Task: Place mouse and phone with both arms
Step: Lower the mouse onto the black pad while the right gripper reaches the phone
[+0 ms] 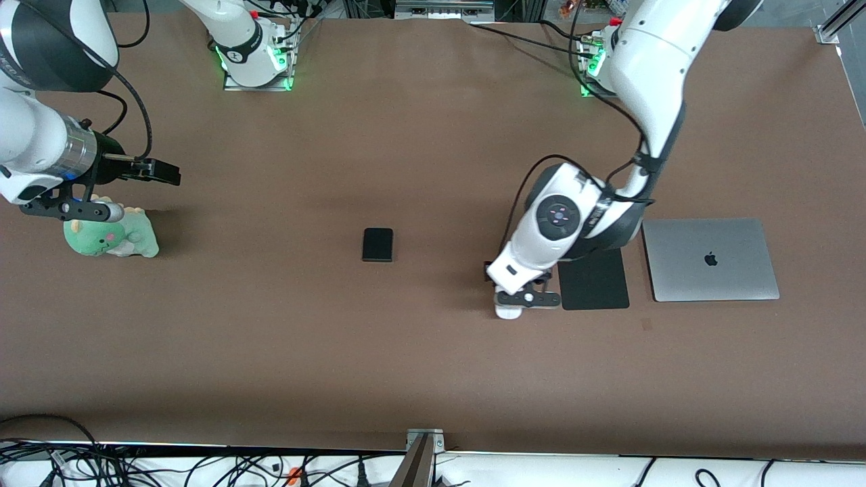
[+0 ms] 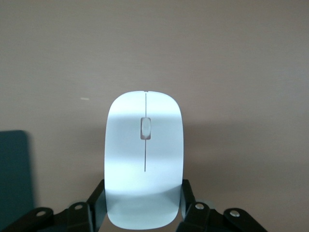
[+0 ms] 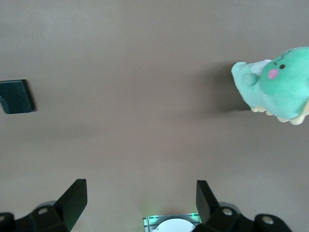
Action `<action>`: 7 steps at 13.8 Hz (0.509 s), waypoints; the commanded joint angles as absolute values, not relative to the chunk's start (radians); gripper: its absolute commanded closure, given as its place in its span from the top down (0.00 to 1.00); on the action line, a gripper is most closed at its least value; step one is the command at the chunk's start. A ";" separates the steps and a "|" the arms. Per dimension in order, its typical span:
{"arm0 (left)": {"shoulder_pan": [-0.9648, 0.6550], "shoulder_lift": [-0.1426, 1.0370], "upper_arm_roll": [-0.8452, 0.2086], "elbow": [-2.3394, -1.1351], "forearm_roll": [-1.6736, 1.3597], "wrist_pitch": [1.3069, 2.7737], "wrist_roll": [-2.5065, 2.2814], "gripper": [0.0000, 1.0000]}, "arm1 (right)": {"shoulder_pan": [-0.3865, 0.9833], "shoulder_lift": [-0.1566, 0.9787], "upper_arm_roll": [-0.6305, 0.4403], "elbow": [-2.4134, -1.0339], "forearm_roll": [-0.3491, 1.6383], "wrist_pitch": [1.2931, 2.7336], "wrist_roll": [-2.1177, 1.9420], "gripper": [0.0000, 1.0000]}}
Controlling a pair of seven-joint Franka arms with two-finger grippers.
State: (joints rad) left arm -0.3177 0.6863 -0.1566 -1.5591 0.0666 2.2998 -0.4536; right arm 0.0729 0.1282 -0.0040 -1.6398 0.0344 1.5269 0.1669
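The white mouse (image 2: 144, 159) lies between my left gripper's (image 2: 143, 186) black fingers, which press on its two sides. In the front view only the mouse's end (image 1: 507, 312) shows under the left gripper (image 1: 515, 299), above the table beside the black mouse pad (image 1: 594, 279). The mouse is lifted off the table. The black phone (image 1: 377, 244) lies flat mid-table and also shows in the right wrist view (image 3: 17, 96). My right gripper (image 1: 160, 171) is open and empty, over the table at the right arm's end; it also shows in the right wrist view (image 3: 140, 189).
A green plush dinosaur (image 1: 111, 234) sits under the right arm's wrist and also shows in the right wrist view (image 3: 277, 84). A closed silver laptop (image 1: 709, 259) lies beside the mouse pad, away from the left arm's end. The mouse pad's edge shows in the left wrist view (image 2: 14, 174).
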 commanded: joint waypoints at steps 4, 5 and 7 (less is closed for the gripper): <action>-0.065 0.526 -0.245 -1.842 0.080 2.313 -0.244 0.00 | 0.185 0.201 -0.003 -1.637 0.107 1.644 0.313 1.00; -0.039 0.508 -0.252 -1.876 0.080 2.313 -0.242 0.00 | 0.211 0.218 -0.003 -1.637 0.107 1.672 0.343 1.00; -0.020 0.492 -0.250 -1.926 0.078 2.313 -0.242 0.00 | 0.264 0.256 -0.003 -1.637 0.112 1.733 0.397 1.00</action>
State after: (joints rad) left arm -0.0454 0.5632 -0.2299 -1.8242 0.0666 2.3002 -0.2505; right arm 0.2219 0.2265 0.0035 -1.6416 0.0950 1.6892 0.3478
